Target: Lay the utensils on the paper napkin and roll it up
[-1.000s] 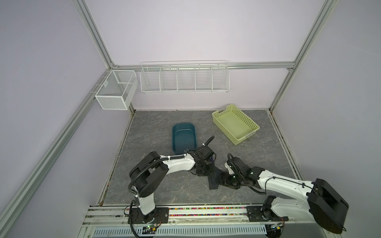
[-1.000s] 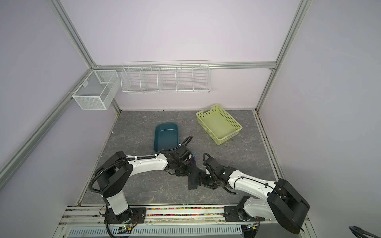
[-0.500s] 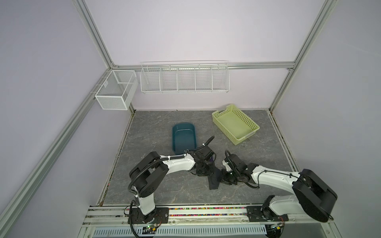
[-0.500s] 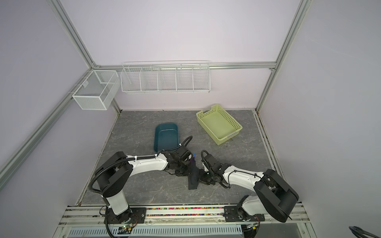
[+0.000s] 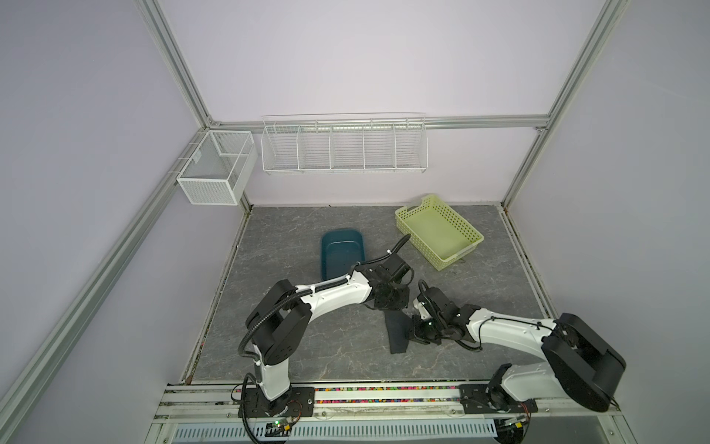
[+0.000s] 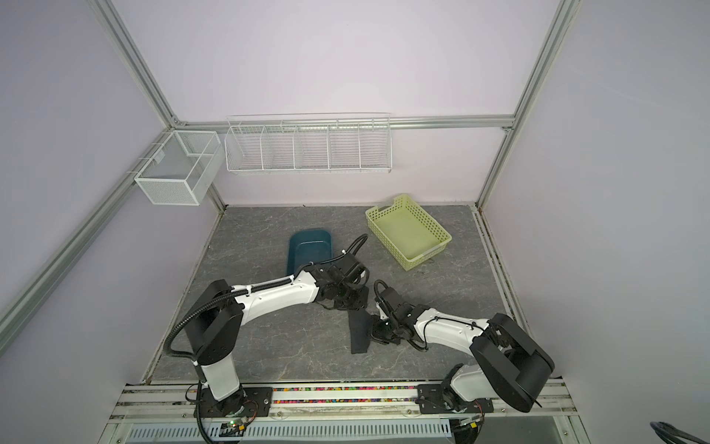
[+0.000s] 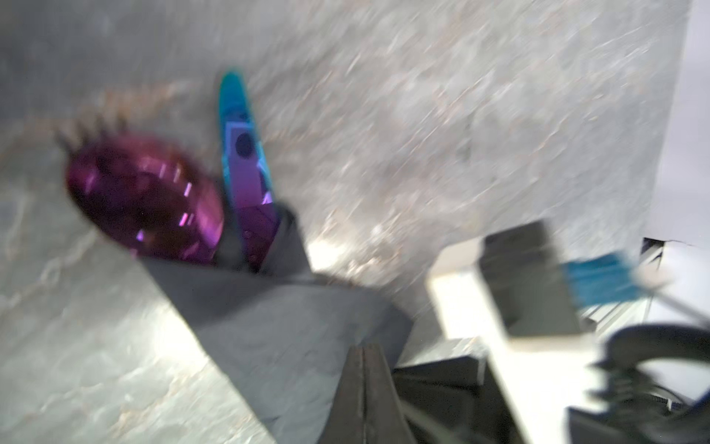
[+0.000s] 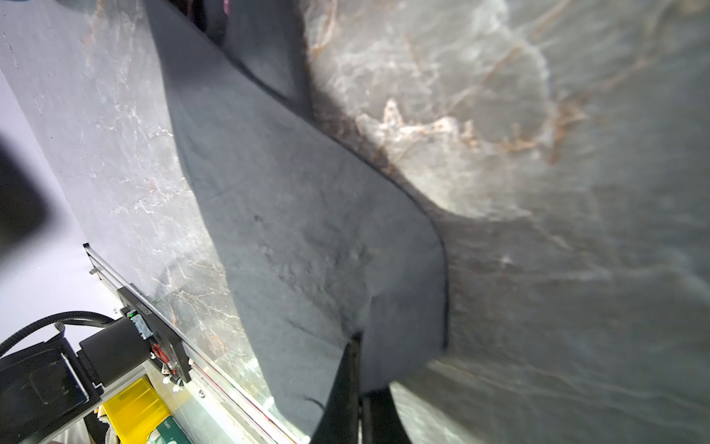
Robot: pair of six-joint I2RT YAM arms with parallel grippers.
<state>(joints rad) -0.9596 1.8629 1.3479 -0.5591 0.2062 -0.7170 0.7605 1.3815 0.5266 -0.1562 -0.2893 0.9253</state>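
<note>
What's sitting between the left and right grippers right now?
The paper napkin, folded over the utensils, runs from the left gripper to the right gripper; both top views show it.

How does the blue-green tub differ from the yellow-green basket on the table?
The tub is dark teal with smooth solid walls; the basket is pale yellow-green with walls full of holes. The basket looks larger and sharper-cornered, the tub more rounded. The tub sits near the middle, the basket toward the back right corner. Both are open-topped and stand on the grey table.
</note>
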